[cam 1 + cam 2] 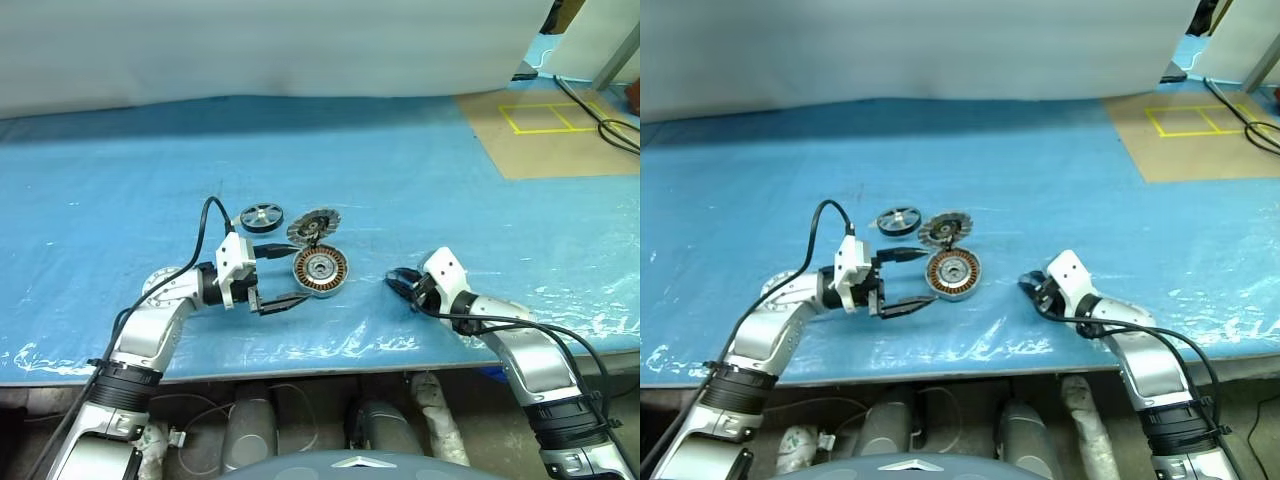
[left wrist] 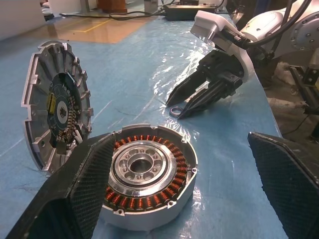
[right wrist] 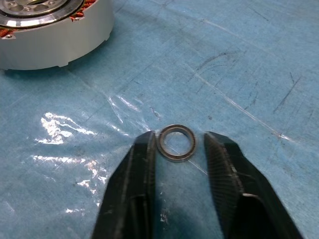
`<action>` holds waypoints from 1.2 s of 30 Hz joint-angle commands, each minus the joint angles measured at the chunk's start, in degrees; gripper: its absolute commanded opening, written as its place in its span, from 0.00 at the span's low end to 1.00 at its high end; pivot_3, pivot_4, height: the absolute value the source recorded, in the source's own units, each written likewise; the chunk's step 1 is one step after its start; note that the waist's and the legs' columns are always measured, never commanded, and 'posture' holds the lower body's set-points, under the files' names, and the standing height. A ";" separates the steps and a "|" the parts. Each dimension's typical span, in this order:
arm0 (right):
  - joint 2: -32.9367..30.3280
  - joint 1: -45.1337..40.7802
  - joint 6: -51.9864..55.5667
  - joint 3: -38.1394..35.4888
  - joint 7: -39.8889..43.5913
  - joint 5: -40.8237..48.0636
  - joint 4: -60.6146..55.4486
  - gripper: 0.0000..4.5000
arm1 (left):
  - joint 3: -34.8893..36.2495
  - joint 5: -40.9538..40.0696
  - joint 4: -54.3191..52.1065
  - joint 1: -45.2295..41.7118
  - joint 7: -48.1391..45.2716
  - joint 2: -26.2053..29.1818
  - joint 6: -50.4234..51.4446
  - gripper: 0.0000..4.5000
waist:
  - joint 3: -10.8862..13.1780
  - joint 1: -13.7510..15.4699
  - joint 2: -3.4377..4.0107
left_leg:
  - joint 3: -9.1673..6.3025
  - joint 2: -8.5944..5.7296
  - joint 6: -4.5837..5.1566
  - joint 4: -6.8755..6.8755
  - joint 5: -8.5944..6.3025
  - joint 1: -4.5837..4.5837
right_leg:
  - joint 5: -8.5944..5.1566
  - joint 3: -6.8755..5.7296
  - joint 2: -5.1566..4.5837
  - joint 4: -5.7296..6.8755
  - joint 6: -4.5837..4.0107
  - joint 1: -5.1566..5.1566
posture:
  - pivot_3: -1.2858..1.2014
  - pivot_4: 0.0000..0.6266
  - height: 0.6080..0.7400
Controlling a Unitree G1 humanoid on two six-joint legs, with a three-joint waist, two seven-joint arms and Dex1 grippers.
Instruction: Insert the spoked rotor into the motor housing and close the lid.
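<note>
Three motor parts sit clustered on the blue plastic-covered table (image 1: 420,160). At the centre is the motor housing (image 1: 320,270), a short round metal cup with copper-coloured windings ringed around a bright drilled hub. Just beyond it, at about twelve o'clock, the lid (image 1: 313,226) leans tilted against the housing's rim, its ribbed face and dark slots showing. At roughly ten o'clock from the housing, apart from it, lies the spoked rotor (image 1: 261,216), thin, flat and silver, resting on the sheet.

Now the arms. The left gripper (image 1: 283,278) reaches in level from nine o'clock, its textured black fingers (image 2: 84,189) spread wide on either side of the housing's near edge, gripping nothing. The right gripper (image 3: 180,144) comes in low from three o'clock, well apart from the housing, angled down to the crinkled sheet. Its textured black fingers are narrowed around a small metal ring (image 3: 176,143) lying flat; one finger touches it, the other stands just off.
</note>
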 commanded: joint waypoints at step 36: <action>3.78 -22.28 5.73 14.83 12.25 2.66 3.08 0.13 | 1.22 2.35 -0.16 4.93 2.77 3.29 -4.27 1.00 | 0.02 -0.11 0.04 | 0.02 -0.02 -0.06 -0.19 0.04 -0.21 | 0.02 -0.06 0.01 -0.11 -0.01 -0.19 | 0.52 0.24 1.00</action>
